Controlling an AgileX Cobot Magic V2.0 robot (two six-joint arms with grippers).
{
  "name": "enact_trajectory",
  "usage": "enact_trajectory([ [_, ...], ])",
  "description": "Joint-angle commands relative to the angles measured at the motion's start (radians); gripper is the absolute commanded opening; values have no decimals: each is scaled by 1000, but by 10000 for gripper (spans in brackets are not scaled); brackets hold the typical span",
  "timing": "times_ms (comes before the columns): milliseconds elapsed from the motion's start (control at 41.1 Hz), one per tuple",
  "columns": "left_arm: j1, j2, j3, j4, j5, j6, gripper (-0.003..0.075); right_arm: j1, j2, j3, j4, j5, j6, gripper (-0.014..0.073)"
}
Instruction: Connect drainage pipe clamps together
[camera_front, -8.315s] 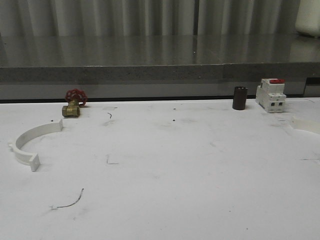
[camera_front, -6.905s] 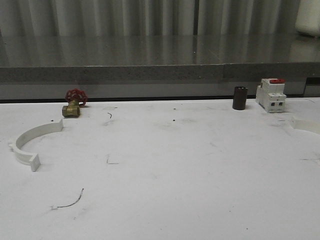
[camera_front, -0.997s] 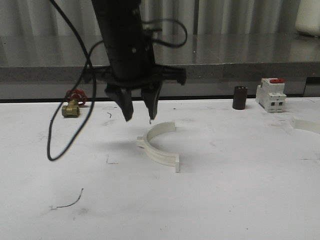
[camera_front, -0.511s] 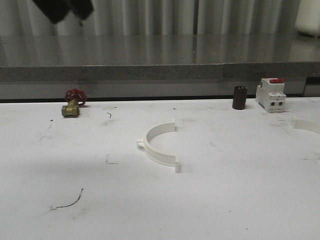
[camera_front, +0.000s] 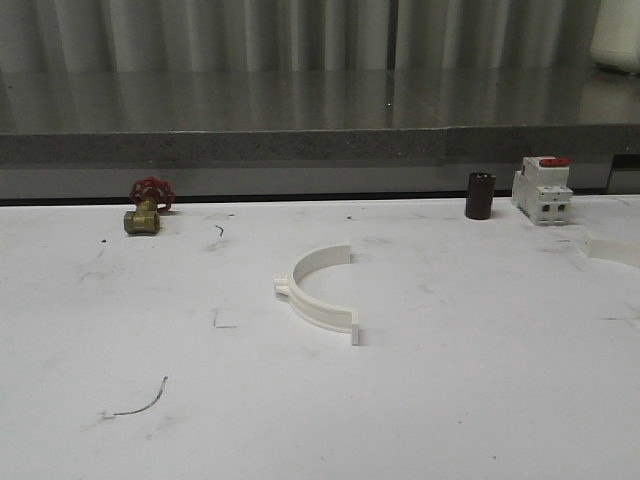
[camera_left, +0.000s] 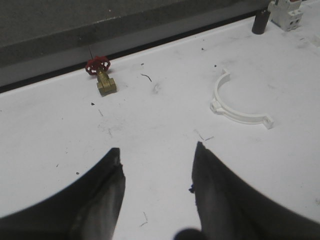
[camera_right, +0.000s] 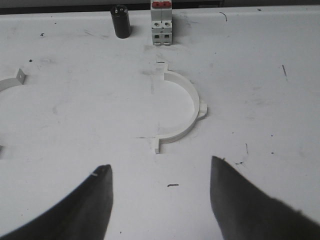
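One clamp (camera_front: 318, 291) lies mid-table, its open side facing the other clamp (camera_front: 612, 248) at the right edge, nearer the right gripper (camera_right: 160, 197); both grippers gape empty.

From the front we are looking low and level across the table (camera_front: 420, 420) toward a grey ledge (camera_front: 320, 145). The left wrist camera is looking down and forward from well above the table past the left gripper (camera_left: 156, 170), with its fingers spread. The right wrist camera is looking down past the right gripper (camera_right: 161, 192), fingers also apart. All three views are sharing the middle clamp (camera_front: 318, 290) (camera_left: 235, 102) (camera_right: 182, 112) and the breaker (camera_front: 542, 190) (camera_left: 286, 6) (camera_right: 161, 22); the valve (camera_front: 147, 206) (camera_left: 101, 75) is appearing in the front and left wrist views.
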Motion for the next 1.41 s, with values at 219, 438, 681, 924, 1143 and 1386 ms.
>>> enact_trajectory([
  [219,-1,-128,-3,-34,-9,-13,314,-1,4,-33,-11,-60,-7,459],
  [438,-1,-128,-3,-34,-61,-13,314,-1,4,-33,-10,-62,-7,459],
  [681,-1,-128,-3,-34,-59,-13,314,-1,4,-33,-10,-63,-7,459],
  [924,-1,-128,-3,-34,-59,-13,314,-1,4,-33,-10,-52,-7,459],
  [1143,-1,-128,-3,-34,-59,-13,314,-1,11,-38,-10,11,-7,459],
  [1386,-1,-128,-3,-34,-59,-13,314,-8,238,-158,-19,15,-6,459],
])
